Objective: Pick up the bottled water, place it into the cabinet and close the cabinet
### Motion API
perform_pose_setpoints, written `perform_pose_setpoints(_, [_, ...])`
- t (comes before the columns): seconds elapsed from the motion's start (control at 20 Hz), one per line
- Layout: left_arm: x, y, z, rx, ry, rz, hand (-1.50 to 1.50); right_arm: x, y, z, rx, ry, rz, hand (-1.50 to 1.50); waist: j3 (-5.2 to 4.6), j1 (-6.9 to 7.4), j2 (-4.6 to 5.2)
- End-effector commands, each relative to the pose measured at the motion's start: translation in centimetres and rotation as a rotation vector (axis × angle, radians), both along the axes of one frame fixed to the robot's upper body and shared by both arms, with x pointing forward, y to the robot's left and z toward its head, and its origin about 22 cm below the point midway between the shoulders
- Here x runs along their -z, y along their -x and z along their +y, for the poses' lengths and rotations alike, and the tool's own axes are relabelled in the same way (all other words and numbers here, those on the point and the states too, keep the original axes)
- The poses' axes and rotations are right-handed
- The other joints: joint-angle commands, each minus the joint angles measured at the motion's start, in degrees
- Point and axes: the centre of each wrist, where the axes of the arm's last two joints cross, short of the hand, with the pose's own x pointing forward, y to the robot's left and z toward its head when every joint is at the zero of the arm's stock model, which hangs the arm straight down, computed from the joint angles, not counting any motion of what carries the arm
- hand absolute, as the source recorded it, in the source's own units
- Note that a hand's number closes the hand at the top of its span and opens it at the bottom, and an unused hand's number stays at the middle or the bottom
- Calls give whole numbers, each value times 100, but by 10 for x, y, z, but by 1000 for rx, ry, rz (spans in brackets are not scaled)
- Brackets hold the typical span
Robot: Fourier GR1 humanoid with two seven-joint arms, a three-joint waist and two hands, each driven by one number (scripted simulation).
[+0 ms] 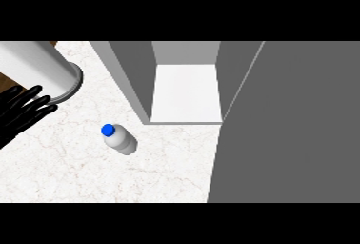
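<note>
The bottled water [119, 139], a small pale bottle with a blue cap, stands upright on the marbled counter [77, 171], left of centre. Behind and to its right is the grey cabinet [186, 93], its white inside shelf showing and its big grey door [288, 128] swung open across the right side of the view. My left hand [21, 114] shows at the left edge, black fingers straight and spread, well apart from the bottle. The right hand does not show.
A large white cylinder [38, 66] lies at the top left, just above my left hand. The open door covers the counter's right part. Bare counter lies in front of the bottle.
</note>
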Motion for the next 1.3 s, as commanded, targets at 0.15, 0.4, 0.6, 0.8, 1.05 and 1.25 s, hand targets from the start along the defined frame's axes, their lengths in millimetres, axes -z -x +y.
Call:
perform_pose_setpoints(0.15, [48, -6, -5, -19, -54, 23, -150, -16, 14, -7, 28, 31, -18, -150, -2, -16, 6])
perform_pose_setpoints(0.4, [44, -42, -5, -59, -54, 39, -150, -17, 10, 7, 14, 48, -13, -150, -2, -33, 9])
perform_pose_setpoints(0.6, [82, -43, -13, -48, -81, 83, -150, -20, 20, -3, 6, 49, -16, -150, -2, -58, 12])
perform_pose_setpoints(0.8, [103, -56, -49, -82, -135, 107, -150, -22, 28, 8, 4, 27, -16, -150, -7, -106, 8])
perform_pose_setpoints(1.05, [128, -56, -25, -61, -180, 152, -150, -27, 28, -3, 17, 35, -24, -150, -8, -102, 21])
perform_pose_setpoints(1.25, [152, -62, -28, -88, -178, 165, -150, -19, 20, 4, 28, 29, -26, -150, -8, -103, 24])
